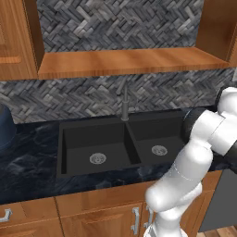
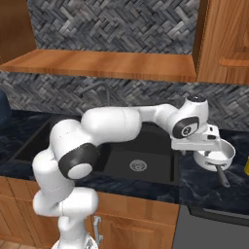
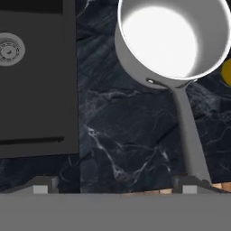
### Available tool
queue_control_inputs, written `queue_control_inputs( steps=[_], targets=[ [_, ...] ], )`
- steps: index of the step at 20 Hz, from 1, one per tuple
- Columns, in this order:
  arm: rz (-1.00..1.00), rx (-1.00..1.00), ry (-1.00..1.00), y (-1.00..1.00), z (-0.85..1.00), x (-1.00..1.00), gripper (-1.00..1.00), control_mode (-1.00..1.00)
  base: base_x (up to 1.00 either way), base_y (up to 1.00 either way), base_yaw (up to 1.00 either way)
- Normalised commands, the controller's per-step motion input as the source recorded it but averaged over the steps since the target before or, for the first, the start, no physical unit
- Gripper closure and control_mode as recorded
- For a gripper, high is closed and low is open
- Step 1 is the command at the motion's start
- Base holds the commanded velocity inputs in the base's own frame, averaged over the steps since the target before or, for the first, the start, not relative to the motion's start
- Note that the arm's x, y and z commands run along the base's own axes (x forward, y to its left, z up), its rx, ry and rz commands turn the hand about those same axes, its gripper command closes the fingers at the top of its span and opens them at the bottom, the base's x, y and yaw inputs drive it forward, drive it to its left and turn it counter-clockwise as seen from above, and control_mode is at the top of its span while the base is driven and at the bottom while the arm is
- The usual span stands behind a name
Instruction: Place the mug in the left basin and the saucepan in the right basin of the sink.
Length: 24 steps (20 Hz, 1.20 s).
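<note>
Fingers spread wide hover above the saucepan, which sits on the bench right of the right basin, near the front edge. You should lower squarely over its handle before pinching.

The silvery saucepan sits upright on the dark marble table right of the black sink, its long handle toward the table's front edge. A yellow mug lies just beside it.
</note>
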Motion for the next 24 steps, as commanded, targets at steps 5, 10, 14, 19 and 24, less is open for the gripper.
queue_control_inputs(
  steps=[5, 10, 14, 19, 24],
  targets=[
    [0.00, 0.05, 0.07, -0.65, -0.32, 0.19, -1.00, -1.00, 0.00, 0.00, 0.00],
    [0.00, 0.05, 0.02, -0.55, 0.00, 0.15, -1.00, -1.00, 0.00, 0.00, 0.00],
    [0.01, 0.02, 0.00, -0.47, 0.02, 0.01, -1.00, -1.00, 0.00, 0.00, 0.00],
    [0.00, 0.00, 0.03, -0.10, -0.18, 0.03, -1.00, -1.00, 0.00, 0.00, 0.00],
    [0.00, -0.07, 0.04, 0.01, -0.38, 0.29, -1.00, -1.00, 0.00, 0.00, 0.00]
  ],
)
